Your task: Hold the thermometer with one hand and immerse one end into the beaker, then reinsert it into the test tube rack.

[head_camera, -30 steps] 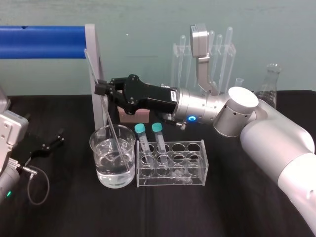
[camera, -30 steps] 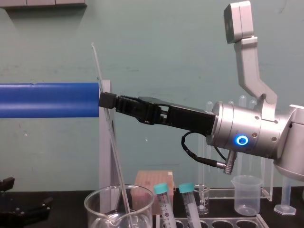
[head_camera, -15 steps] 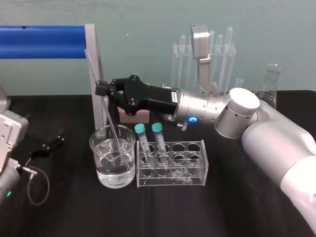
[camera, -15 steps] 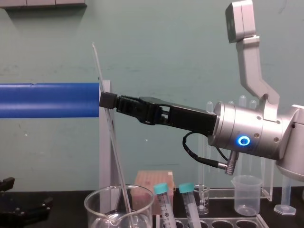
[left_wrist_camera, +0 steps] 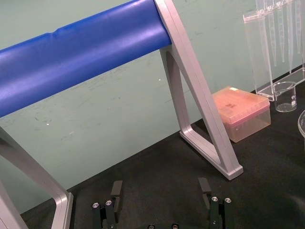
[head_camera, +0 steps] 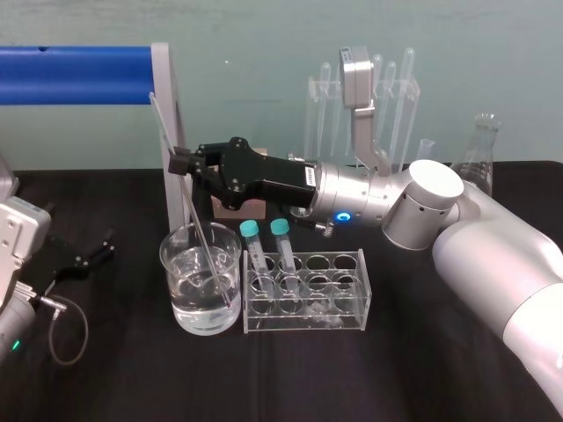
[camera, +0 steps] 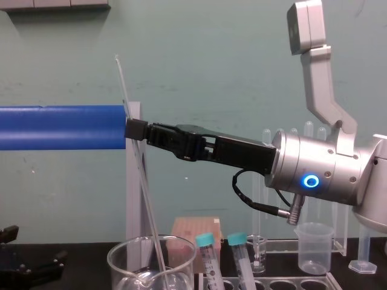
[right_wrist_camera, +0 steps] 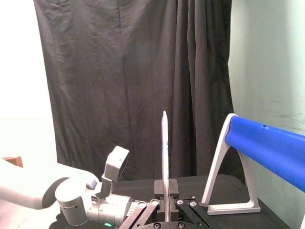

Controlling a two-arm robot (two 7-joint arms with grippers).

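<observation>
My right gripper (head_camera: 180, 163) is shut on the thermometer (head_camera: 201, 236), a long clear glass rod held at a slant. Its lower end dips into the water of the large glass beaker (head_camera: 169, 260); its top leans away to the left. The chest view shows the gripper (camera: 134, 128) pinching the rod (camera: 149, 208) high above the beaker (camera: 121, 261). In the right wrist view the thermometer (right_wrist_camera: 165, 152) rises straight from between the fingers (right_wrist_camera: 165, 192). The test tube rack (head_camera: 354, 303) stands just right of the beaker with two teal-capped tubes (head_camera: 252, 242). My left gripper (head_camera: 84, 258) rests open at the table's left.
A blue bar (head_camera: 75, 75) on a grey frame (head_camera: 167, 114) crosses behind the beaker. A pink box (camera: 195, 232) sits behind it. A clear pipette stand (head_camera: 365, 105), a small plastic beaker (camera: 314, 248) and a flask (head_camera: 482, 149) stand at the back right.
The right gripper has shifted slightly, and the thermometer's lower end has slid toward the beaker's right wall. The left arm has not moved.
</observation>
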